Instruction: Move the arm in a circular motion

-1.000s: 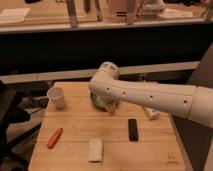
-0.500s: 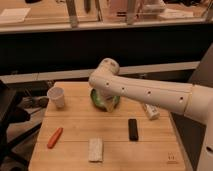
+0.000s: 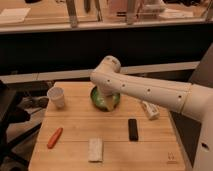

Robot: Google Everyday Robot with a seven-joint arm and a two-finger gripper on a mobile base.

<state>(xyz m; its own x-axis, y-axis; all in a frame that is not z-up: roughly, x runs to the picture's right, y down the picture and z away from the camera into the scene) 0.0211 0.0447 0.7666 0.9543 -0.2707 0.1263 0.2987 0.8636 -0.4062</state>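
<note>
1. The large glossy white robot arm, built of thick rounded tube segments with small dark dots, reaches in from the right edge and runs leftward and slightly up over the back half of the tabletop.
2. Its rounded elbow joint is the highest part of the arm and sits above the rear middle of the surface. From there a short segment bends downward.
3. The pale tapering tool hangs at the end of that segment, seen against the round green bowl. Its height relative to the bowl and any contact cannot be made out, nor whether the tool is open or closed.
4. The light wooden plank tabletop carries the bowl at its rear centre.
5. A white paper cup stands upright to the left of the bowl, apart from it.
6. A slim orange carrot-shaped object lies tilted near the front left.
7. A pale rectangular block lies at the front centre, with a black rectangular bar to its right.
8. A small white packet lies just under the arm's long segment, on the right.
9. A dark chair stands at the left edge.
10. Behind the tabletop runs a long dark counter with a pale top.
</note>
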